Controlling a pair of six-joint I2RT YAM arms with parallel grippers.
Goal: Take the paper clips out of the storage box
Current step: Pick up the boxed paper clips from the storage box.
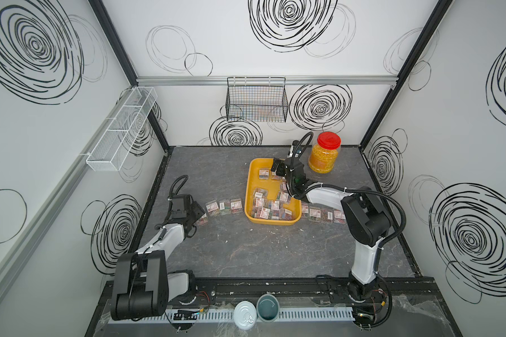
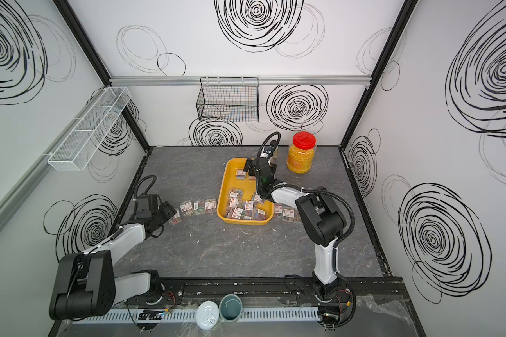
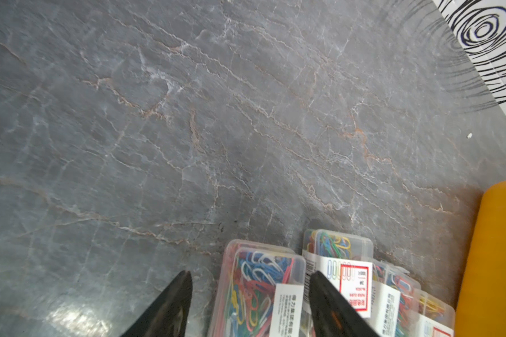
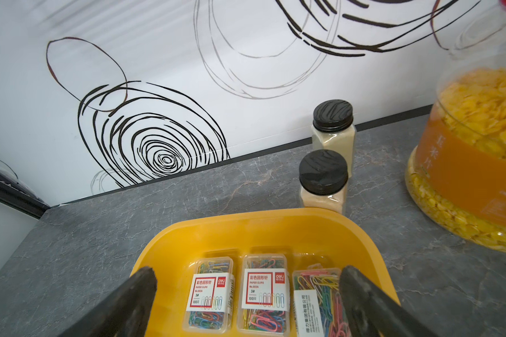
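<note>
In both top views the yellow storage box [image 1: 247, 198] [image 2: 221, 195] sits toward the back of the grey table [image 1: 246, 251] [image 2: 231, 251]. A loose heap of paper clip cases [image 1: 263, 205] [image 2: 238, 205] fills its near half, and a few more lie at its far end. Other cases lie out on the table. A left row [image 1: 224, 207] [image 2: 199, 207] runs just beside the box's left wall. A right row [image 1: 323, 215] [image 2: 287, 211] lies by its near right corner, partly under the right arm. The left gripper [image 1: 202, 215] [image 2: 174, 214] is low at the outer end of the left row, and its jaws are hard to read from here. The right gripper [image 1: 276, 167] [image 2: 250, 169] hangs over the box's far end with its fingers spread wide. A red-lidded jar [image 1: 323, 157] [image 2: 301, 156] stands behind the box to the right.

In the left wrist view the left gripper [image 3: 250, 274] is partly open, with a finger on either side of the end case [image 3: 257, 289], which lies on the table. One finger stands clearly apart from that case and the other is close beside it, so nothing is clamped. Further cases line up toward the storage box [image 3: 497, 248].

In the right wrist view the right gripper [image 4: 249, 270] is fully spread and empty. It hangs above three cases [image 4: 263, 289] that lie side by side on the floor of the storage box [image 4: 246, 216]. Two black-capped bottles [image 4: 323, 178] stand just behind the far rim, with the jar [image 4: 479, 160] beside them.
</note>
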